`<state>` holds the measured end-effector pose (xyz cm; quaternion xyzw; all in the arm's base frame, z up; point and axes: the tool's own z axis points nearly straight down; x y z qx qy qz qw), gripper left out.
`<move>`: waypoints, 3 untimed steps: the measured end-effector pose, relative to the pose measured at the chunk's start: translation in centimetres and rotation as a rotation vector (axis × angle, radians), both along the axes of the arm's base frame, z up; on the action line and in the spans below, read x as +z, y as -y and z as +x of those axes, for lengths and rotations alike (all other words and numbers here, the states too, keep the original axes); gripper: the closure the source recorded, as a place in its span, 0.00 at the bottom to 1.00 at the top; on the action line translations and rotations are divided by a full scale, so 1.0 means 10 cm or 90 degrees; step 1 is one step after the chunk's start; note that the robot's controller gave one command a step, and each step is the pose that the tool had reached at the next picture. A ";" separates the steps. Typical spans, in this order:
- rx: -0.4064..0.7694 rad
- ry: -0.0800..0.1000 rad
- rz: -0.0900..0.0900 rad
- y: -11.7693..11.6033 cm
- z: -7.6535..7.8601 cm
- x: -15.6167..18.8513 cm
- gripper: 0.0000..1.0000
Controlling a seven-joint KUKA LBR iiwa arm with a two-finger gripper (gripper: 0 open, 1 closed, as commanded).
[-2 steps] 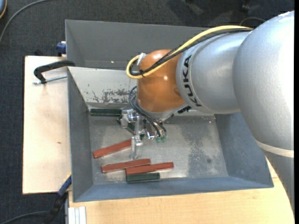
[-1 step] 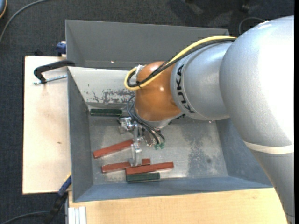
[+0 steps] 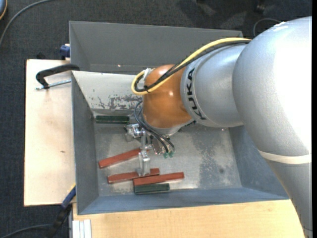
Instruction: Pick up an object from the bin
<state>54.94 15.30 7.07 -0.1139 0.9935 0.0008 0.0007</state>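
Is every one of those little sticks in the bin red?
No, beside the red sticks, one dark green stick lies at the back left and a second green stick at the front.

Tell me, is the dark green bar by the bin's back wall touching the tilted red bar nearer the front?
Apart. The camera view shows a stretch of bare bin floor between the dark green bar and the tilted red bar.

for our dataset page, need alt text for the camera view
The arm's gripper hangs low over a red bar near the lower wall of a grey metal bin. A tilted red bar lies above it, a long red bar and a dark green bar beside it, and a second dark green bar farther up.
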 end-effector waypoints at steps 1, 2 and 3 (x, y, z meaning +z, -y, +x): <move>0.000 0.000 0.000 0.00 0.00 0.00 1.00; -0.001 0.005 0.001 -0.01 0.02 0.28 1.00; -0.001 0.006 0.001 -0.02 0.04 0.77 1.00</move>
